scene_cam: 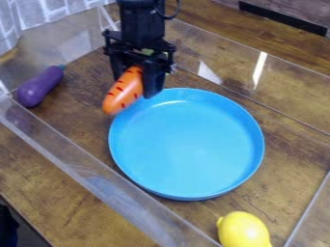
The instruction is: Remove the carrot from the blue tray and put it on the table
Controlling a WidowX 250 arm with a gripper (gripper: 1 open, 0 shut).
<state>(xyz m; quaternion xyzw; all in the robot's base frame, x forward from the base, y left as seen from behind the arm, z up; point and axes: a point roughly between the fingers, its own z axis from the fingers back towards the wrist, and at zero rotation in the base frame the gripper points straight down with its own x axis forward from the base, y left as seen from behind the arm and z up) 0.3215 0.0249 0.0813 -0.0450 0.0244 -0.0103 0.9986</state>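
The orange carrot [123, 95] hangs tilted in the air, its upper end pinched in my gripper [138, 79], which is shut on it and points straight down. The carrot now hangs just past the left rim of the blue tray [194, 154], above the dark wood table [71, 125]. The round tray has nothing in it. The carrot's green top is hidden behind the black fingers [157, 75].
A purple eggplant [39, 85] lies on the table at the left. A yellow lemon [242, 232] sits at the front right, beside the tray. Clear acrylic walls [77, 183] edge the table at front and left.
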